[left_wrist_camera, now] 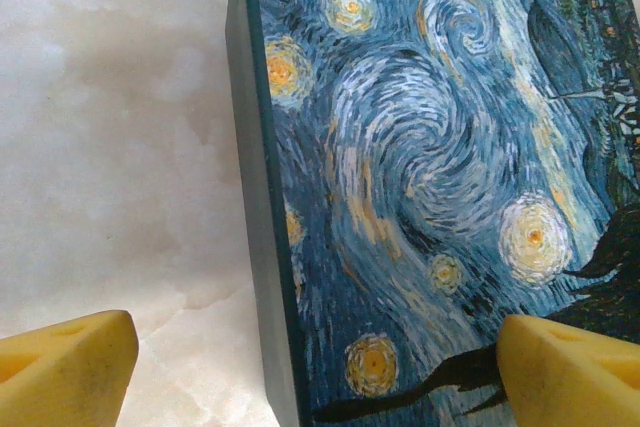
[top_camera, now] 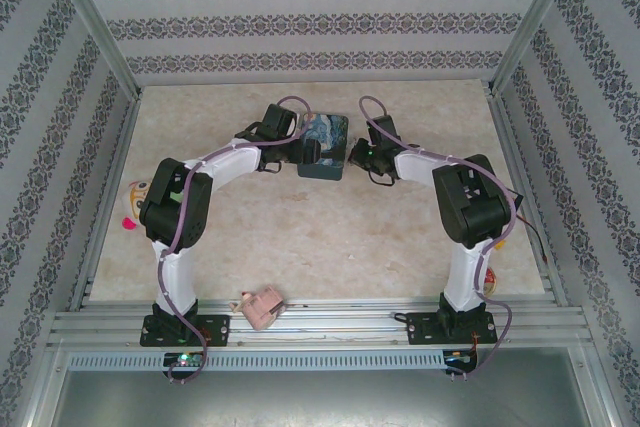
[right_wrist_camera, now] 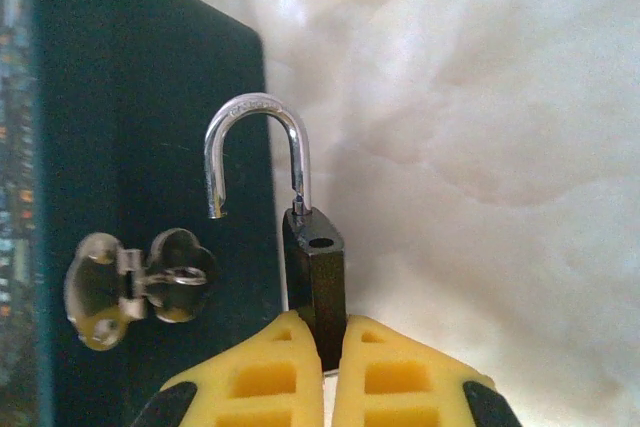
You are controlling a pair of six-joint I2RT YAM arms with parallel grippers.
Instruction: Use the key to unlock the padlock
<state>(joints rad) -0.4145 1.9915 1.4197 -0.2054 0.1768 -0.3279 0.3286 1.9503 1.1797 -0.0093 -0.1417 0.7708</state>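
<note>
Small black padlock (right_wrist_camera: 315,277), silvery shackle (right_wrist_camera: 255,102) swung open, is clamped in right jaws beside blue swirl-painted tin (top_camera: 323,145) toward desk's (top_camera: 300,237) far edge; left jaws stand wide astride tin's rim, holding nothing.

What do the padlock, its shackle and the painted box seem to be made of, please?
Padlock: dark body, likely painted metal, dull sheen with crisp edges.
Shackle: polished silvery metal, mirror-bright glints.
Painted box: glossy printed swirly picture on its face, plain dark sides; tin or card, hard to tell.
</note>
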